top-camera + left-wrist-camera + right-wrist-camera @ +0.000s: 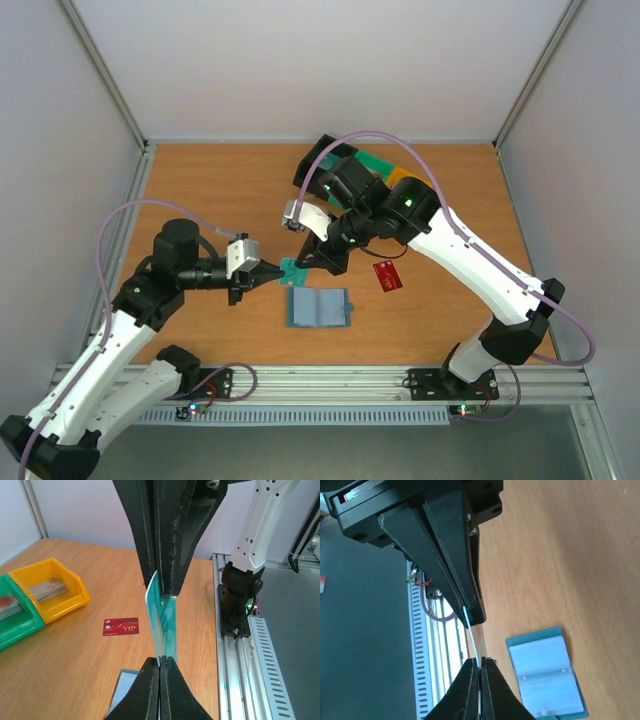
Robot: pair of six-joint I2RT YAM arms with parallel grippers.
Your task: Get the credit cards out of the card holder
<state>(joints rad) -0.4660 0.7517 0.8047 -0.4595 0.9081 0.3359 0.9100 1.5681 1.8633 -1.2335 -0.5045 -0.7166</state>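
1 red card (388,275) loose | 1 teal card (162,625) clamped by left pincer (277,269) and right pincer (305,263)

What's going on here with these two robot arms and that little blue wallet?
Both arms are pinching the same pale teal card in the air: the left fingers grip one edge and the right fingers grip the opposite edge, like a hand-over. The light blue card holder lies open on the table just below. A dark red card already lies on the table to its right, apart from it.
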